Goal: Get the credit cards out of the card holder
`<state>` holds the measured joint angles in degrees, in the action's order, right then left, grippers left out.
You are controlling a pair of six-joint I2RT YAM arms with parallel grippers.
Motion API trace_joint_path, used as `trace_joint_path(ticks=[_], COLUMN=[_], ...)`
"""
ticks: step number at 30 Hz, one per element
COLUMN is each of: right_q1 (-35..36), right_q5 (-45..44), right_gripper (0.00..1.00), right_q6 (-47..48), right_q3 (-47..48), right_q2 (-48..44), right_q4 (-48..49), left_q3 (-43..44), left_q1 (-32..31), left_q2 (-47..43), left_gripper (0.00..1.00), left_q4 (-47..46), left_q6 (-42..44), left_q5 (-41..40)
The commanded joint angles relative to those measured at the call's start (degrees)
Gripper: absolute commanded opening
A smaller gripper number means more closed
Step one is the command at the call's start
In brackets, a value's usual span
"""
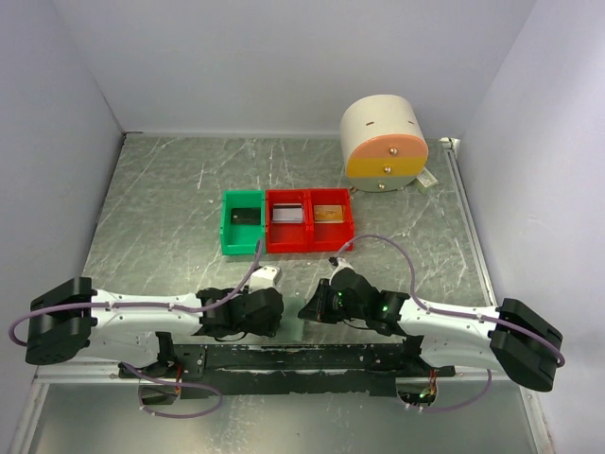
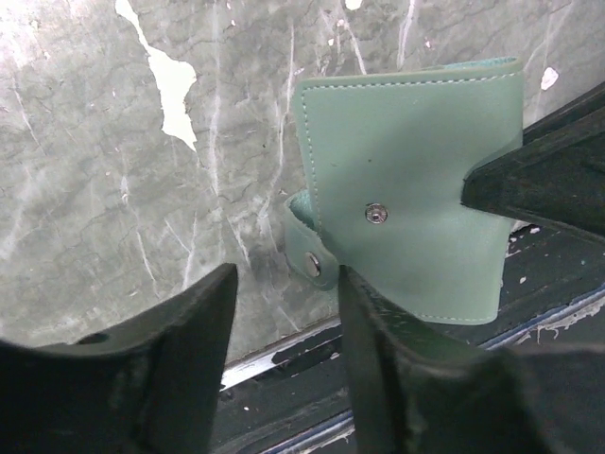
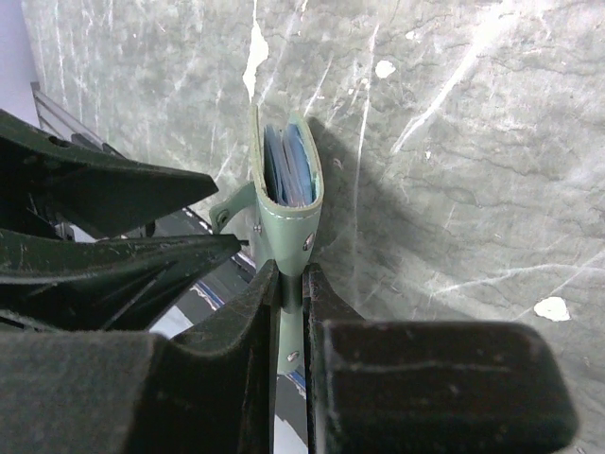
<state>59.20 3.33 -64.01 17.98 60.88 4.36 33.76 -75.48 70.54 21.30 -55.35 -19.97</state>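
Firmly, right fingers (image 3: 425, 378) clamp the stitched green leathery card holder (image 3: 288, 232) (left fingers (image 2: 161, 378) apart).

Left end effector (image 2: 284, 350) open; right end effector (image 3: 291, 284) clamped shut; arms converge.

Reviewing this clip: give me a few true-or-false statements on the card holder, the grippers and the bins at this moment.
1. The right gripper is clamped on the green card holder. True.
2. The holder's snap strap is fastened. False: it hangs loose, unsnapped.
3. The left gripper is shut on the holder. False: its jaws stand apart beside the strap.
4. One green bin and two red bins stand in a row. True.
5. The tan card lies in the green bin. False: it lies in the red bin farthest from the green one.
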Motion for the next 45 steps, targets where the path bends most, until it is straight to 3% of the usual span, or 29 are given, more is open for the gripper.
trace_joint_path(ticks=[1,9,13,18,27,37,45], right_q1=[-0.19,-0.17,-0.20,-0.15,-0.18,-0.21,-0.21], right_q5=[-1.33,-0.44,0.07,0.46,1.37,1.70,2.05], right_gripper=[0.00,0.00,0.00,0.00,0.00,0.00,0.00], right_q6=[1.10,1.24,1.29,1.28,1.27,1.19,1.15], right_q3=[1.88,1.80,1.67,1.48,1.18,1.35,1.53], right_q2=[0.11,0.41,1.12,1.60,2.25,2.04,2.55], right_q4=[-0.66,-0.04,0.53,1.19,2.18,2.49,2.75], left_q3=[0.63,1.95,1.91,1.02,-2.98,-3.93,0.92], left_q1=[-0.37,-0.37,-0.37,-0.32,-0.20,0.65,0.95], left_q2=[0.74,3.19,2.70,2.45,-0.75,-1.01,5.60], left_gripper=[0.63,0.69,0.56,0.48,0.45,0.41,0.24], left_q4=[-0.88,2.40,2.44,1.07,-9.00,-6.82,-4.05], left_q6=[-0.04,-2.76,-4.09,-4.38,-2.38,-4.09,-3.50], left_q5=[-1.87,-4.81,-6.62,-7.01,-4.23,-3.53,-4.08])
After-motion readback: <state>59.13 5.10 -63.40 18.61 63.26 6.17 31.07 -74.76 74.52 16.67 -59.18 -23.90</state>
